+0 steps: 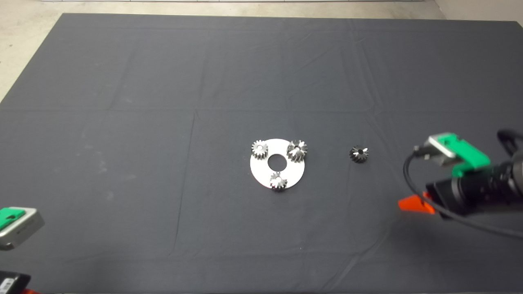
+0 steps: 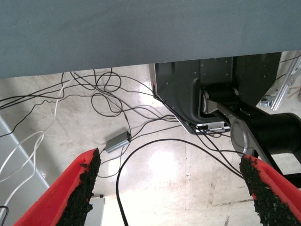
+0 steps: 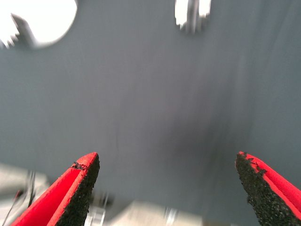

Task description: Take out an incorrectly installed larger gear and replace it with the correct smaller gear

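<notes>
Larger gear: dark grey, conical, coarse shiny teeth, seated on the upper right edge of a white round plate near the middle of the dark mat. Two brighter silver gears share the plate, one at its upper left edge and one at its lower edge, around a central hole. Smaller gear: dark, lying alone on the mat, to the right of the plate and apart from it. Right gripper: above the mat beyond the smaller gear, toward the right edge, red fingers spread wide and empty; its wrist view shows the smaller gear and part of the plate ahead, blurred. Left gripper: parked at the lower left edge, fingers spread, facing cables on the floor.
</notes>
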{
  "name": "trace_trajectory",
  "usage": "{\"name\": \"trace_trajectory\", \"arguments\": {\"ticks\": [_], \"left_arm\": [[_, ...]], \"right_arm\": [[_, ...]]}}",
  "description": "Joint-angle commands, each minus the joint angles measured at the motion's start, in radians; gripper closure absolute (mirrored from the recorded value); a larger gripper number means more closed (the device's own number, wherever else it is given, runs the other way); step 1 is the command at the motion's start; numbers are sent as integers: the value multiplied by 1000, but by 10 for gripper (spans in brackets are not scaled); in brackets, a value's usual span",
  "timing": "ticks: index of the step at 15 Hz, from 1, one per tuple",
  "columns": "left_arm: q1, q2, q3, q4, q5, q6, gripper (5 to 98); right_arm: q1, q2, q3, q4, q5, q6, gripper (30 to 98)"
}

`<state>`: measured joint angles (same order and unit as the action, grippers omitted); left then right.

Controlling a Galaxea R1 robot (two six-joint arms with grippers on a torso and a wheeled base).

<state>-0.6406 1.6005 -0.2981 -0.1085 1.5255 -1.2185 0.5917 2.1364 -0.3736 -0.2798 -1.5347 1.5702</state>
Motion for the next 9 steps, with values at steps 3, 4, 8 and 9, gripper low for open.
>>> {"name": "trace_trajectory", "arguments": {"ticks": [3,4,8,9], "left_arm": [[-4,48,13,-11,74,-55,293],[-4,48,14,-11,74,-56,293],[-4,48,15,-11,74,-56,293],[-4,48,15,-11,74,-56,293]], "right_arm": [[154,377,-284,74,-51,-2,534],[117,414,-307,73,-53,-4,570],[-42,445,-352,5,-56,-4,655],[-58,445,-364,-4,-56,-4,669]]}}
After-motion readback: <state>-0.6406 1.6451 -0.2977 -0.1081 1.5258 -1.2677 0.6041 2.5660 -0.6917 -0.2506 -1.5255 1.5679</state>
